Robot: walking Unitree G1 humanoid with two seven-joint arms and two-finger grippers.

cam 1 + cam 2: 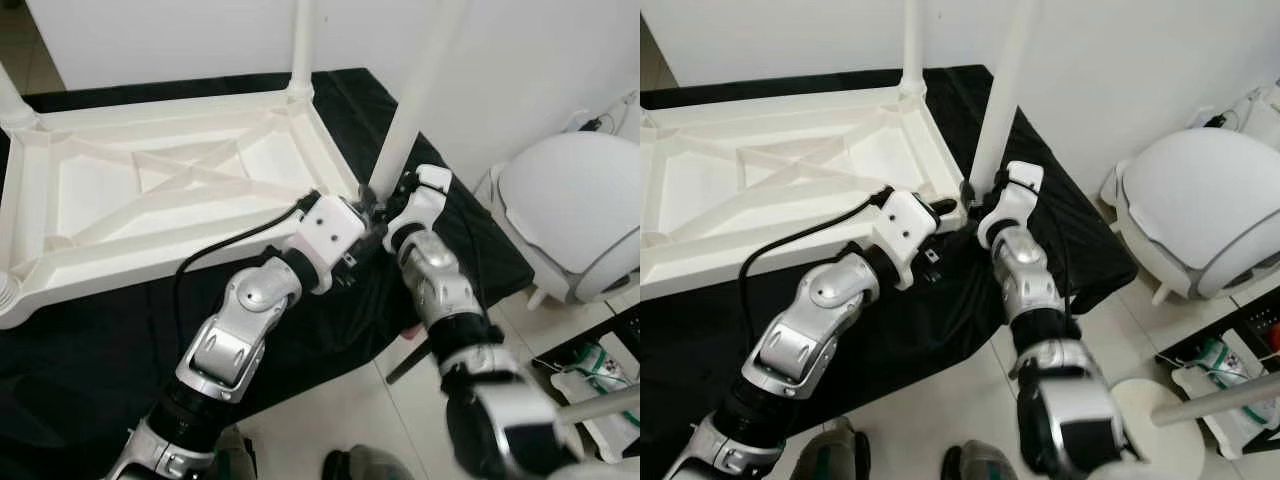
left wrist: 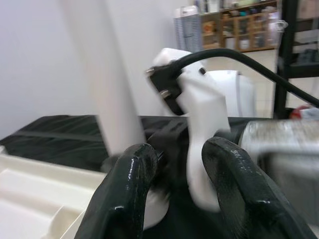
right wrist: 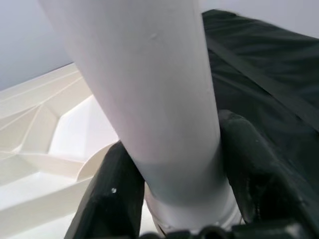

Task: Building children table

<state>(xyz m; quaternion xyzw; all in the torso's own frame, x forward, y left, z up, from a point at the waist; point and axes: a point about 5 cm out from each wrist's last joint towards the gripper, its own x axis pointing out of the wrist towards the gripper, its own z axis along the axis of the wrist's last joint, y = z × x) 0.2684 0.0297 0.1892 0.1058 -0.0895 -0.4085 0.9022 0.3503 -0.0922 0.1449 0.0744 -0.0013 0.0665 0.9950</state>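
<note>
The right gripper (image 3: 174, 199) clamps the white table leg (image 1: 415, 100) (base end) at the overturned tabletop's (image 1: 150, 190) three o'clock corner; the left gripper (image 2: 174, 194), narrowly parted, holds nothing.

Both grippers meet at base of white table leg (image 1: 1002, 95), at corner of upturned white tabletop (image 1: 790, 190) on black cloth (image 1: 940, 310).

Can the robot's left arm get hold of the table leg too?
Probably yes. The left end effector sits open right beside the table leg, near its base. The right end effector already grips that base, so room there is tight.
</note>
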